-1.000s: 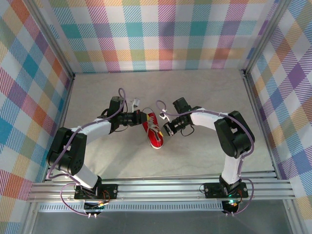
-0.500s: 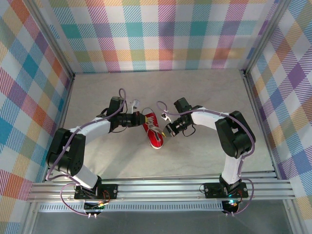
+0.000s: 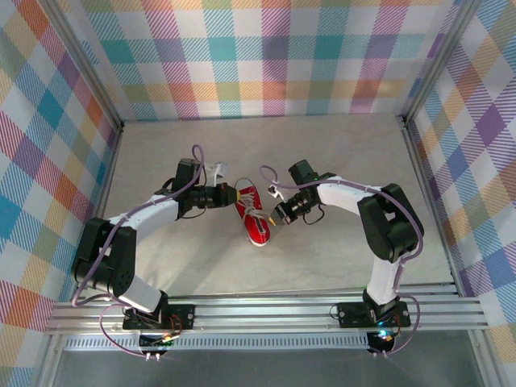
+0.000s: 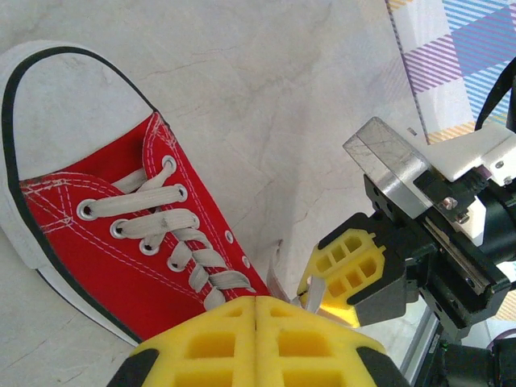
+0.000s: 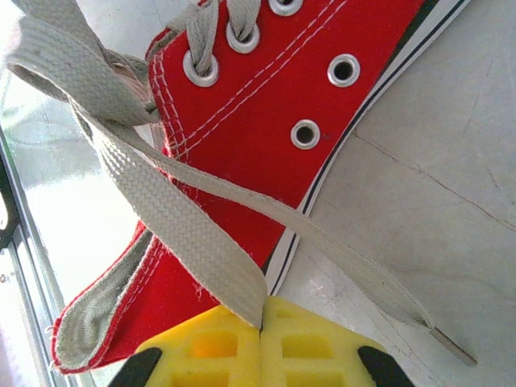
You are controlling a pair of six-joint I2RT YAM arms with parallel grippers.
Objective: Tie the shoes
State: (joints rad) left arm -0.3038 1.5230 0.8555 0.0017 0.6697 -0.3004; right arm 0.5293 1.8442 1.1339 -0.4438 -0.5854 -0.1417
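Beside the sneaker (image 3: 255, 219), right tool (image 3: 277, 216) now pinched shut on lace (image 5: 181, 230)

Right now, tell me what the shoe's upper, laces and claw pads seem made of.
Shoe upper: likely red canvas, matte, white stitching visible. Laces: flat woven fabric, greyish, threads showing. Right claw's pads: yellow moulded plastic or rubber, dull, grid pockets; cannot say which.

Bright even light; soft faint shadows on table (image 3: 322, 145); blown-out glare at left edge of right wrist view.
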